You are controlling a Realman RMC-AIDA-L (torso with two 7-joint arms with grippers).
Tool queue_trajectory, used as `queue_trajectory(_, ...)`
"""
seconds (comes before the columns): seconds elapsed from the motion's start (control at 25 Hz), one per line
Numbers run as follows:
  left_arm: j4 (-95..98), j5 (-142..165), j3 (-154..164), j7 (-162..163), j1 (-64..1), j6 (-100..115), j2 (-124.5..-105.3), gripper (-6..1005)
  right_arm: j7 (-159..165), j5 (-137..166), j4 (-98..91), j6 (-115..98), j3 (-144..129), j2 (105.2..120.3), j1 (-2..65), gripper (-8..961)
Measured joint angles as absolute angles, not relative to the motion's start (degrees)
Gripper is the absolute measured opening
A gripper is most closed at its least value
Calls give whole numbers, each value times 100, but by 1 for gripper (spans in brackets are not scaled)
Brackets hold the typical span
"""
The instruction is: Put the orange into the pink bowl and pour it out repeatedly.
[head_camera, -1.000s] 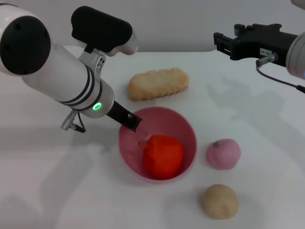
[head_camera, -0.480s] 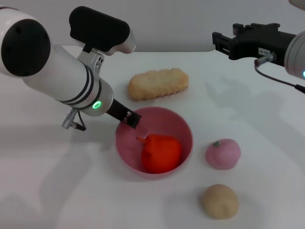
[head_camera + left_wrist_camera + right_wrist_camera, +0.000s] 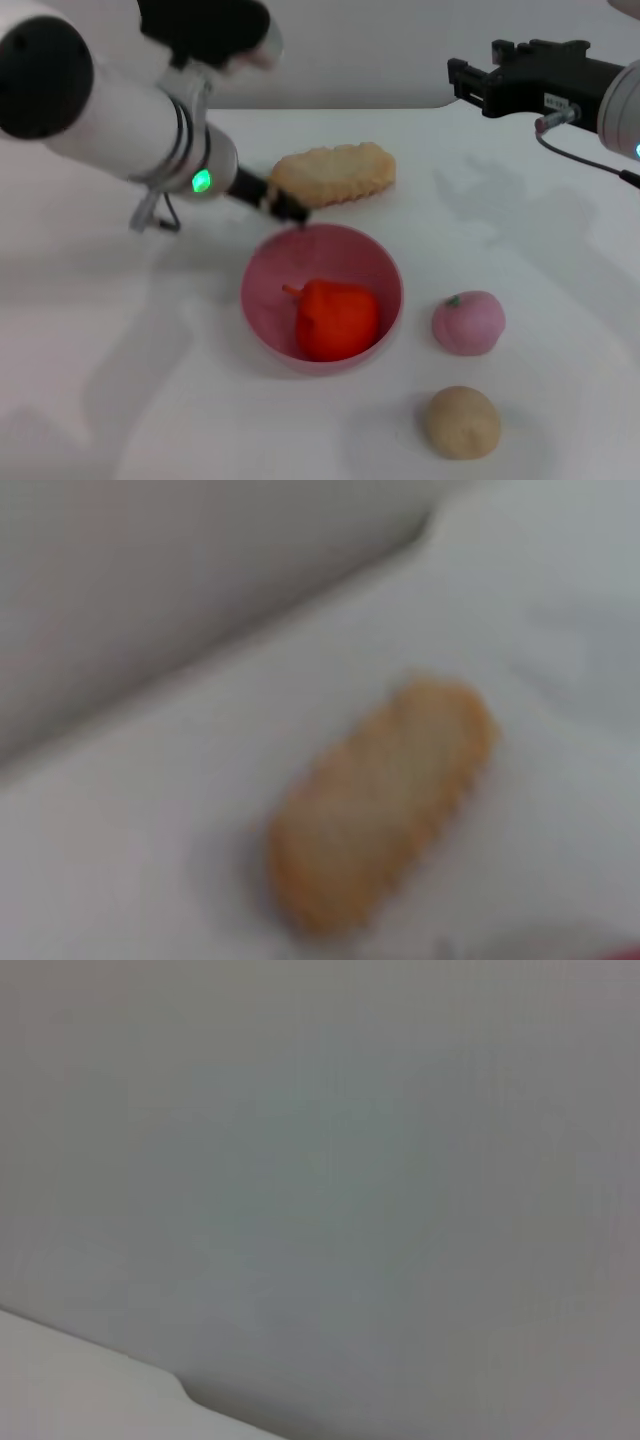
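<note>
Pink bowl (image 3: 322, 298) sits upright with the orange (image 3: 336, 319) inside; left gripper (image 3: 285, 208) hovers just beyond its far rim, can't tell its claw state.

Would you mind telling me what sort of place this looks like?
Probably a robot test bench: a bare white table against a plain wall, with toy food laid out, namely an orange in a pink bowl and a bread piece.

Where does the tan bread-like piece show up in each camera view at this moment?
Head view: the bread piece lies behind the pink bowl, by the left gripper.
Left wrist view: it fills the middle, lying diagonally.
Right wrist view: not in it.
Shared landmark: the white table's far edge.
</note>
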State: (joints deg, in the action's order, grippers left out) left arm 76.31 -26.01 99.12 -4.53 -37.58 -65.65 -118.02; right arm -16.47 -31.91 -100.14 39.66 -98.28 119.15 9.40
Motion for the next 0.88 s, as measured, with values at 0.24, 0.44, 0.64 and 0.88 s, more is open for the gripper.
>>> queue_trajectory(0.24,8493,-1859,9494,-444,-3515,-6024,-11803,700,-1771,-3185,-9924,3229,-9792,11925,792,499)
queue_trajectory(0.44,8917,-1128,9596,-563,-2111,-2784,-11798,771,-2566,-3203,-9288,1415,-9989,11933,421,499)
queue_trajectory(0.64,8593,-1102,9797,-574,-1326,-747,-11808,793,-2834,-3229,-8624,287,-10127,11924,356,500)
queue_trajectory(0.88,7947,-1156,9786,-381,-1041,5,-11816,792,-2578,-3371,-7979,-518,-10093,11894,428,499)
